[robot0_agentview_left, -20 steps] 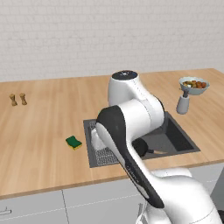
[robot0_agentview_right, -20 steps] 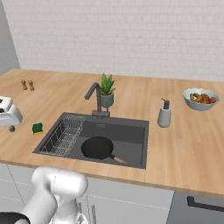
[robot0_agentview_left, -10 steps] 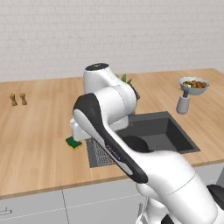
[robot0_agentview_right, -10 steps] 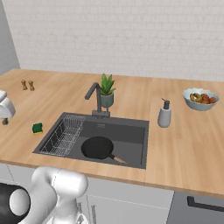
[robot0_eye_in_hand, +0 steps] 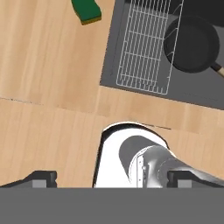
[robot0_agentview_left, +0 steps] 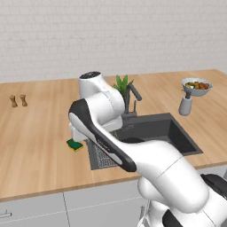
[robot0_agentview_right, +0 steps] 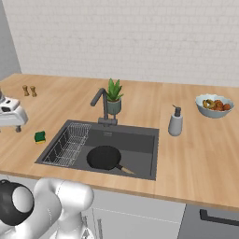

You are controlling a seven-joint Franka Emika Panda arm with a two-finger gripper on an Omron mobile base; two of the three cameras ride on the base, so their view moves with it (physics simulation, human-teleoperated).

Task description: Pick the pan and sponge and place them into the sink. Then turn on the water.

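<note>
One sponge (robot0_eye_in_hand: 86, 11) lies well beyond the open jaws.

Even, bright, flat rendered light w/ soft faint shadows, no glare; low-res, slightly soft edges throughout.

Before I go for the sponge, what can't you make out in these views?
- Left base view: the pan; the arm covers that part of the sink.
- Left base view: the sponge is partly covered by the arm.
- Hand view: the sponge is cut off by the top edge.
- Right base view: the gripper sits at the left edge, its jaws too small to judge.
</note>
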